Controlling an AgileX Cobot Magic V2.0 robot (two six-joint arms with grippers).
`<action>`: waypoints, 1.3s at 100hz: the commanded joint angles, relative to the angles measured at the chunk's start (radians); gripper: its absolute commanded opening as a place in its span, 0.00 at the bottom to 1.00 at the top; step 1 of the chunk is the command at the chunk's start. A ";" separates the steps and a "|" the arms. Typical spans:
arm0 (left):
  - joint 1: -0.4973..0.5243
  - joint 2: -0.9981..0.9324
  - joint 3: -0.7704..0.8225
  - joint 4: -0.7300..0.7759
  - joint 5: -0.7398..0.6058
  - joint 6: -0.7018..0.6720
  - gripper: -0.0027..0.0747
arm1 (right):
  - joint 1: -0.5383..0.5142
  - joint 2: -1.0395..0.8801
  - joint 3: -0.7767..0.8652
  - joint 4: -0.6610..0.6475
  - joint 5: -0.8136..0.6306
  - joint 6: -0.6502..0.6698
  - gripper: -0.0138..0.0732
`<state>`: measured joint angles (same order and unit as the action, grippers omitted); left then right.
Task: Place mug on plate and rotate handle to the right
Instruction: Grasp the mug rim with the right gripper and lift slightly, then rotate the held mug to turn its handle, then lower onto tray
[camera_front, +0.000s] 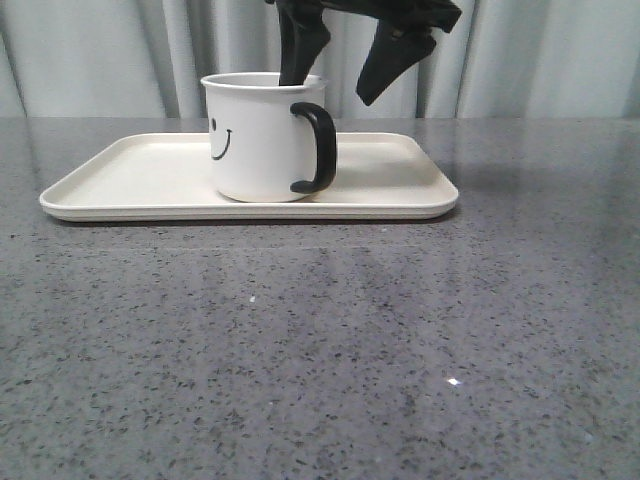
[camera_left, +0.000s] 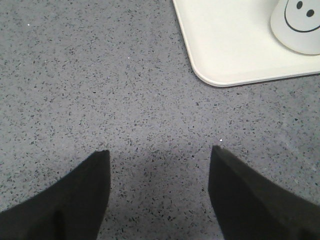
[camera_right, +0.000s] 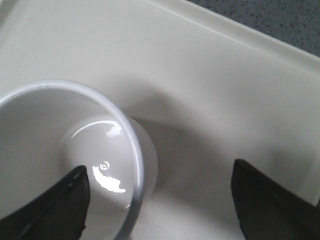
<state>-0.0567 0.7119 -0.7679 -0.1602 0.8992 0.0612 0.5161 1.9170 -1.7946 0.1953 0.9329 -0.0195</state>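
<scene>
In the front view, the mug (camera_front: 262, 137) stands upright on the plate (camera_front: 140, 180), near its middle, and the handle (camera_front: 318, 147) points toward the near side and somewhat right. The right gripper (camera_front: 340, 68) is spread wide: one finger (camera_front: 300, 50) reaches inside the mug, the other hangs outside.

In the left wrist view, the left gripper (camera_left: 159, 157) is wide open over the grey table (camera_left: 100, 75), holding nothing.

In the right wrist view, the fingers straddle the rim, probably without touching it.
</scene>
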 joint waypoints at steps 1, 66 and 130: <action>0.000 -0.004 -0.027 -0.017 -0.067 0.003 0.58 | 0.002 -0.042 -0.035 0.004 -0.032 0.002 0.80; 0.000 -0.004 -0.027 -0.017 -0.067 0.003 0.58 | 0.002 -0.028 -0.089 0.048 0.053 -0.103 0.09; 0.000 -0.004 -0.027 -0.017 -0.067 0.003 0.58 | 0.000 0.083 -0.431 0.159 0.403 -0.720 0.09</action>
<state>-0.0567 0.7119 -0.7679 -0.1602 0.8992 0.0612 0.5161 2.0191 -2.1607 0.3175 1.2495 -0.6977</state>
